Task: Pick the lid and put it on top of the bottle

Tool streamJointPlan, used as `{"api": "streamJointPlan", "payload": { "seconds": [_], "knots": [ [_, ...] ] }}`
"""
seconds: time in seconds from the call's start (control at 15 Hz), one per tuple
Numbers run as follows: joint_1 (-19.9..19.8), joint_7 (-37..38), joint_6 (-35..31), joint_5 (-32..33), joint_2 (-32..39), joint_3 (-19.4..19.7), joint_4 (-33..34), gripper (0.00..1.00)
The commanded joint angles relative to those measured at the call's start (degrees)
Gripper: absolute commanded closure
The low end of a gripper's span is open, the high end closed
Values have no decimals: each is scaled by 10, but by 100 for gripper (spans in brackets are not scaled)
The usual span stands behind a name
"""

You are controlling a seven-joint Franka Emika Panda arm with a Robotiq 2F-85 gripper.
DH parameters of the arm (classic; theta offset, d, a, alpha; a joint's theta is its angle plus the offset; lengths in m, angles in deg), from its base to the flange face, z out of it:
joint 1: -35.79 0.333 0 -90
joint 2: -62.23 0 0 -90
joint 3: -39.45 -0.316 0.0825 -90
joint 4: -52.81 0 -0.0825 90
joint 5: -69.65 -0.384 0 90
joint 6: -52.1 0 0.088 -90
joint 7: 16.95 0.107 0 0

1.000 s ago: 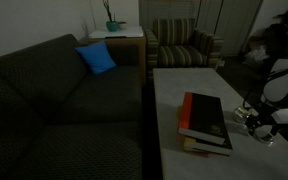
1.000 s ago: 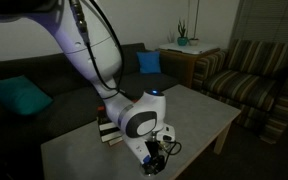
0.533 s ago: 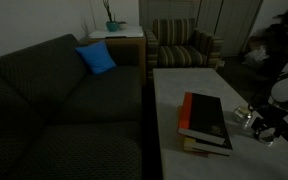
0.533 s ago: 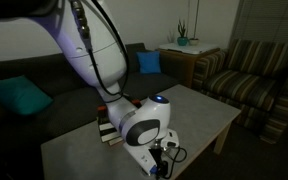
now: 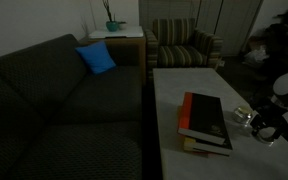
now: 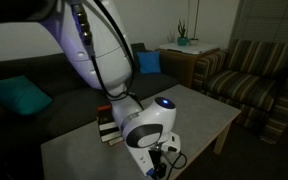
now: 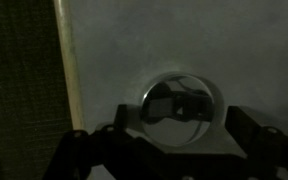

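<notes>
Shiny and mirror-like, the small flat round lid (image 7: 181,108) lies on the light grey table top (image 7: 134,40), near its edge. The black two-fingered gripper (image 7: 184,137) hangs directly over it with its jaws wide apart, one finger on each side and clamped on nothing. In an exterior view the small squat glassy bottle (image 5: 242,113) stands on the table between the gripper and the stacked books with a black-and-red cover (image 5: 206,120). A dark sofa (image 5: 54,100) flanks the table.

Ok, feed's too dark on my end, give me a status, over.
Gripper open, low over table. Round glassy piece centred between the jaws, not gripped; lid or bottle, cannot tell. Books stacked beside, apart.
</notes>
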Motion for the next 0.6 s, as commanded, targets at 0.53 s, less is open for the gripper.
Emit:
{"api": "streamJointPlan", "payload": {
  "seconds": [0.53],
  "knots": [
    [116, 245, 17, -45, 0, 97, 5, 0]
  ]
}}
